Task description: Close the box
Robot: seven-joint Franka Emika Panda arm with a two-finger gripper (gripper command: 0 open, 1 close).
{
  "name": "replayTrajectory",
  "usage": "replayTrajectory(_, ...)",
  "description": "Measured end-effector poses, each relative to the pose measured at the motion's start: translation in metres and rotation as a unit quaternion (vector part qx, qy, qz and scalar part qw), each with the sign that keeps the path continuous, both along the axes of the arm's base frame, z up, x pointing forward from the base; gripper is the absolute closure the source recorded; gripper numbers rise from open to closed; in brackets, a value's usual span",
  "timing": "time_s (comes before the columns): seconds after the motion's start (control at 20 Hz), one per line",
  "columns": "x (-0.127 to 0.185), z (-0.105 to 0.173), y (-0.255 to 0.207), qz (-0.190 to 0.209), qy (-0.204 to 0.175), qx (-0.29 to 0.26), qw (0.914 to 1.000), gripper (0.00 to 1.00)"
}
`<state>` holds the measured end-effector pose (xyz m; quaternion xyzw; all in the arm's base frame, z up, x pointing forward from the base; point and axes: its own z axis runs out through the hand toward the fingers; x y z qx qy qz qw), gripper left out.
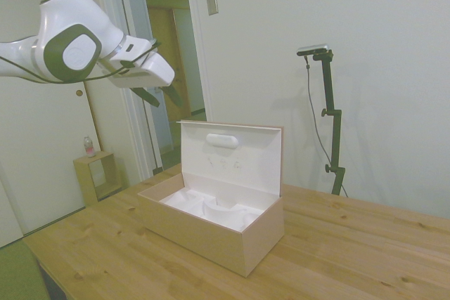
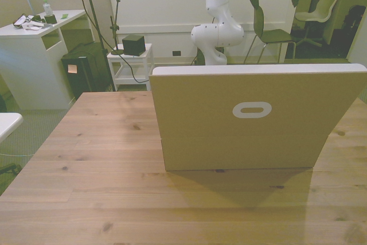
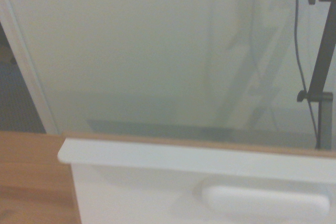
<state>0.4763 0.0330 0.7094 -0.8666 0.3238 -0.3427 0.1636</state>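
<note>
Side view: box (image 1: 211, 226) sits mid-bench (image 1: 351, 244), lid (image 1: 228, 156) upright. Gripper (image 1: 163, 96) hangs above and in front of the lid, well apart, fingers spread. Risk: pushing low on the lid could shove the whole box instead of folding it.

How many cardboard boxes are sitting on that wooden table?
1. A single large pale tan cardboard box stands near the middle of the wooden table, its hinged lid upright and open. Its raised lid could hide something small in the front view.

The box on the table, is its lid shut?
No, the box's lid stands upright, showing the white insert inside.
</note>
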Motion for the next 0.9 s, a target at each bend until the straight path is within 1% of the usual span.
replayTrajectory(0.15, 0.030, 0.008, -0.005, -0.007, -0.004, -0.008, 0.9999, 0.00)
replayTrajectory(0.4, 0.078, 0.009, -0.011, -0.025, -0.005, -0.014, 0.9996, 0.00)
replayTrajectory(0.6, 0.113, 0.000, -0.024, -0.037, 0.015, -0.010, 0.9991, 0.00)
replayTrajectory(0.9, 0.146, -0.008, -0.042, -0.053, 0.029, -0.008, 0.9982, 0.00)
